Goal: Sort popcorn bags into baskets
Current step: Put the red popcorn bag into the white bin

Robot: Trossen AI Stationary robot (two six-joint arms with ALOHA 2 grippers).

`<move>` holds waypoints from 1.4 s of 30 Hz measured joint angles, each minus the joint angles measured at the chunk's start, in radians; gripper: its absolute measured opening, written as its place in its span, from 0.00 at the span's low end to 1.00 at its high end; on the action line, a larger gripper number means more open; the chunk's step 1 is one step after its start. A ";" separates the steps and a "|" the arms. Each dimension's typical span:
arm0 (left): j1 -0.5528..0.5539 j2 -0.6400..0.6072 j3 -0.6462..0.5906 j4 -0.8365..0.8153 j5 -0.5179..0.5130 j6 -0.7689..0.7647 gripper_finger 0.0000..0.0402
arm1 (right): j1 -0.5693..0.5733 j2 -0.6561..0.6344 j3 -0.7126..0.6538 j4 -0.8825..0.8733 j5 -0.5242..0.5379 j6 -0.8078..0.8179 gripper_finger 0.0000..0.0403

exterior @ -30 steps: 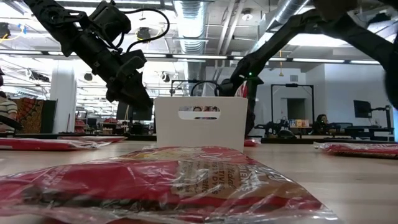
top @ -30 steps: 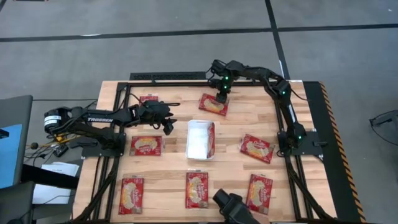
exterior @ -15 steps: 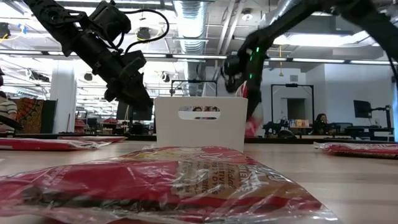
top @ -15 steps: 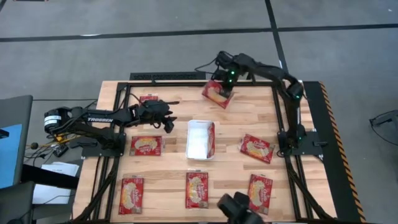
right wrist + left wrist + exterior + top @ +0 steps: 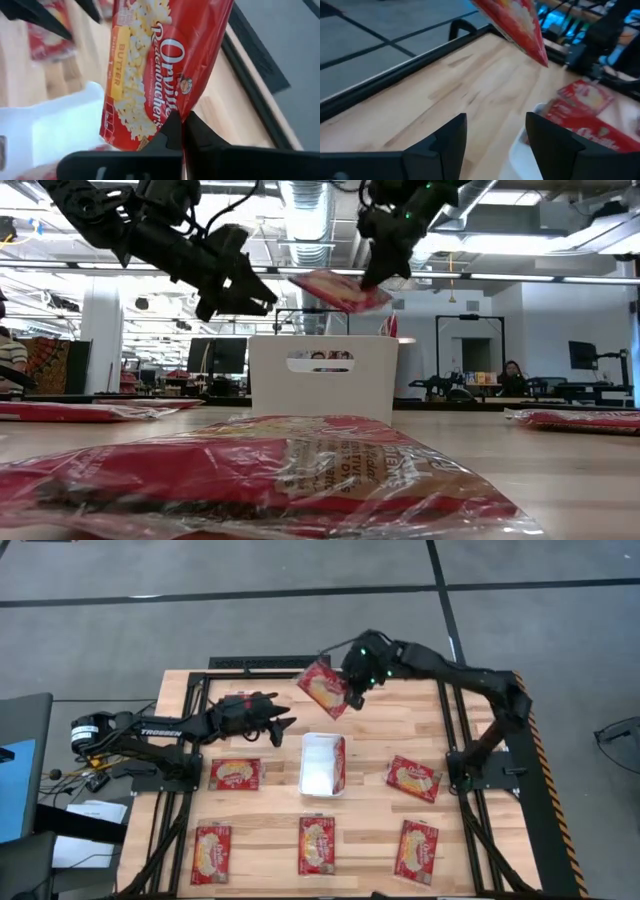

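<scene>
My right gripper is shut on a red popcorn bag and holds it in the air beyond the far end of the white basket. In the low view the bag hangs above the basket. Another bag stands on edge against the basket's right wall. My left gripper is open in the air left of the basket's far end, its fingers pointing toward the held bag. Several more bags lie flat on the table, such as those at left and right. My right gripper pinches the bag by one edge between its two shut fingers, near a corner. The bag is lifted clear of the table. It sticks out from the fingers toward the table's left, tilted, with its printed face showing.
Three bags lie in a row along the near edge. A black frame runs round the tabletop. One bag lies right in front of the low camera.
My right gripper has taken hold of the bag that lay at the far middle of the table. It has lifted it clear and carried it up and toward the left. My left gripper has risen, tipped more level and moved a little toward the right.
</scene>
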 joint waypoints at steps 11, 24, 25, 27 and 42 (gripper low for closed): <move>-0.063 0.000 0.000 0.168 0.034 0.023 0.59 | 0.163 -0.093 -0.190 0.391 0.088 0.101 0.01; -0.078 0.000 0.000 0.223 0.018 0.013 0.56 | 0.281 -0.079 -0.226 0.479 0.194 0.097 0.01; -0.078 0.000 0.000 0.224 0.018 0.028 0.53 | 0.287 -0.079 -0.226 0.481 0.195 0.097 0.01; -0.082 0.000 0.000 0.223 0.025 0.050 0.45 | 0.296 -0.079 -0.226 0.479 0.196 0.098 0.01; -0.043 -0.034 -0.001 0.167 0.375 -0.175 0.02 | 0.382 -0.186 -0.224 0.310 0.177 -0.366 0.39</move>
